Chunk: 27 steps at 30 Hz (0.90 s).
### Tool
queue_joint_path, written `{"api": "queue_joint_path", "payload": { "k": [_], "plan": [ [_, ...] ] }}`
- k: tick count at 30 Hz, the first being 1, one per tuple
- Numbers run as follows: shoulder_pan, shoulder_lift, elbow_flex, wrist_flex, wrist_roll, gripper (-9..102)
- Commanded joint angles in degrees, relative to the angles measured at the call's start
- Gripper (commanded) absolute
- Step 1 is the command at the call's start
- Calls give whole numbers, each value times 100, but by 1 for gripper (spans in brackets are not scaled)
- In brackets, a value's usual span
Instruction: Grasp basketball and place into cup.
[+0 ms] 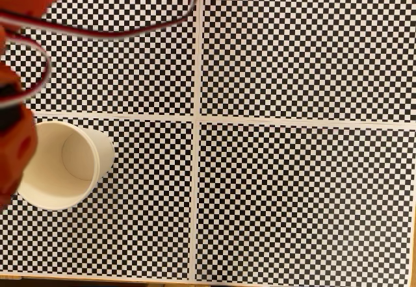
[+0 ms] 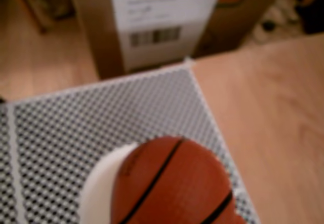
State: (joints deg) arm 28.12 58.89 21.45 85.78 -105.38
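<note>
The hand [image 1: 14, 147] shows in the fixed view as a blurred orange mass at the left edge, overlapping the near side of the cup's rim; its jaws cannot be made out there, so how far it is open I cannot tell. In the wrist view the basketball [image 2: 174, 186] looms close to the lens, filling the lower middle, which suggests it is carried in the hand, though no finger is seen on it. Behind it curves the white rim of the cup [image 2: 96, 183]; in the fixed view the cup [image 1: 62, 163] stands upright on the checkered mat [image 1: 299, 196], its inside bare.

By my reading this is the carry-and-place step: the ball seems to hang at the cup's edge, not yet inside. The next move calls for centring it over the mouth, then letting go.

The ball is smooth, orange-red, with thin black seams. The cup is matte cream paper, round, tapering downward. The mat is fine black-and-white check split by pale strips; beyond it lie the wooden bench [image 2: 273, 112] and a cardboard box [image 2: 152, 26] bearing a barcode label
</note>
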Motion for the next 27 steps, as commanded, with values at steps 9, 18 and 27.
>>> {"api": "queue_joint_path", "payload": {
  "k": [9, 18, 27],
  "plan": [
    [-9, -211, -299, 264, -255, 0],
    [-114, -299, -299, 360, -158, 0],
    [-158, -413, -299, 404, -141, 0]
  ]
}}
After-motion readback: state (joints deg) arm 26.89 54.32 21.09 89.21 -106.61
